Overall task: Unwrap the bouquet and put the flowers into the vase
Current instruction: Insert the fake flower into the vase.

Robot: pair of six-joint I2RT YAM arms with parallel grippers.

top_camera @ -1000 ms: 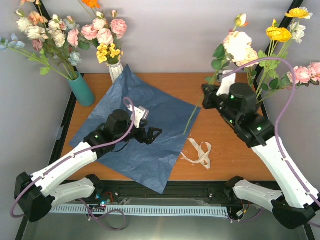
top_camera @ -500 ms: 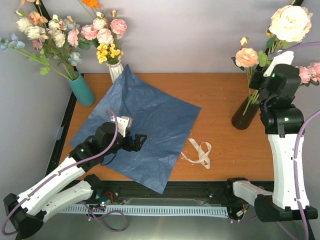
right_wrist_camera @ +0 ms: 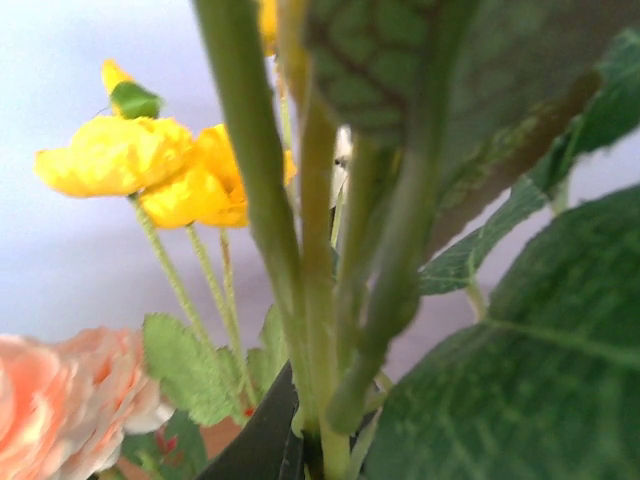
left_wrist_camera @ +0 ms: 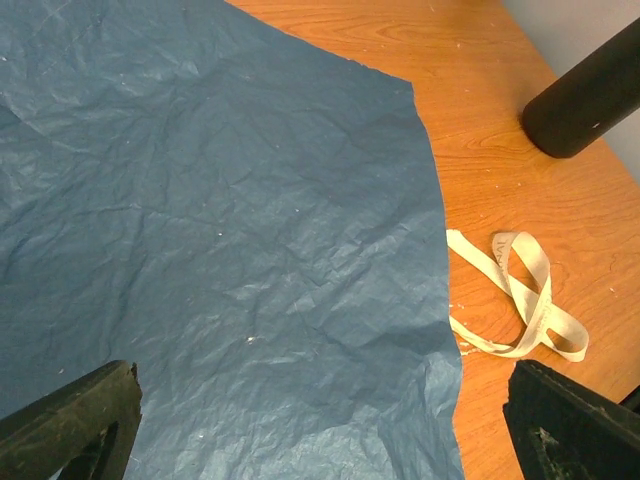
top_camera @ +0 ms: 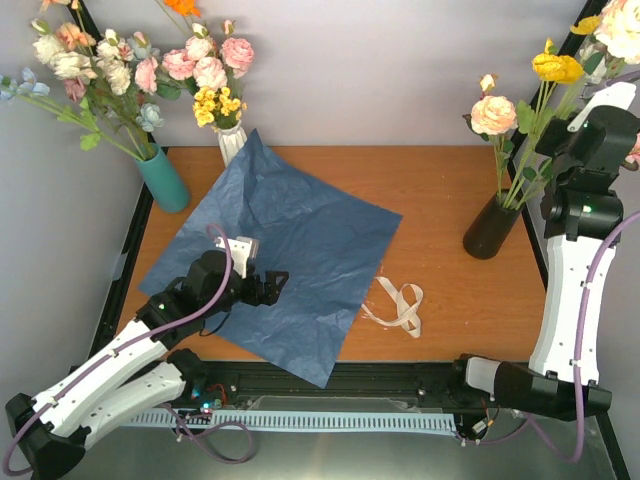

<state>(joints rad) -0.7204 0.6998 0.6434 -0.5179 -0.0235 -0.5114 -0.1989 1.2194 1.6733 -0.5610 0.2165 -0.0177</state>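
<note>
The bouquet is undone: its dark-blue paper (top_camera: 280, 260) (left_wrist_camera: 200, 200) lies flat on the table and the beige ribbon (top_camera: 400, 305) (left_wrist_camera: 520, 290) lies loose beside it. My right gripper (top_camera: 550, 145) (right_wrist_camera: 320, 450) is shut on the green stems of the flowers (top_camera: 540, 90), held upright at the far right. Yellow (right_wrist_camera: 150, 170) and pink (right_wrist_camera: 60, 410) blooms show in the right wrist view. The stems' lower ends reach into the mouth of the dark vase (top_camera: 492, 228) (left_wrist_camera: 585, 100). My left gripper (top_camera: 275, 287) (left_wrist_camera: 320, 440) hovers open over the paper, holding nothing.
A teal vase (top_camera: 165, 178) and a white ribbed vase (top_camera: 231, 140), each with a large bunch, stand at the back left. The wooden table (top_camera: 440, 190) ends in a black frame on each side.
My right arm has swung up and to the right, bringing the flowers upright and their stems down to the dark vase. My left arm has drawn back a little toward the near left.
</note>
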